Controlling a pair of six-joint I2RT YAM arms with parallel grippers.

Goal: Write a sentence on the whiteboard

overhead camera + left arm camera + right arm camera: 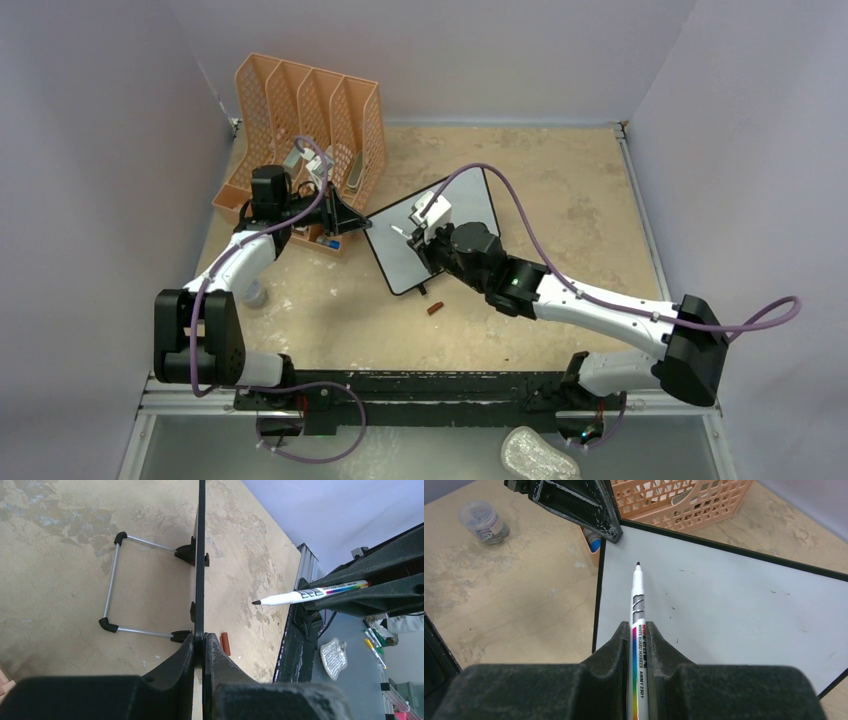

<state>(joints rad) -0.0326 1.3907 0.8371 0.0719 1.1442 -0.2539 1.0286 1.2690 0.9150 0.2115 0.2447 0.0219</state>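
Observation:
The whiteboard stands tilted mid-table; it shows as a white face in the right wrist view and edge-on in the left wrist view. My left gripper is shut on the board's black frame at its left corner. My right gripper is shut on a white marker, uncapped, with its dark tip held a little off the board's face near that corner. No sentence shows on the board, only a few tiny specks.
The orange perforated file organizer stands just behind the board and the left gripper. A red marker cap lies in front of the board. A small jar of clips sits by the left arm. The board's wire stand rests on the table.

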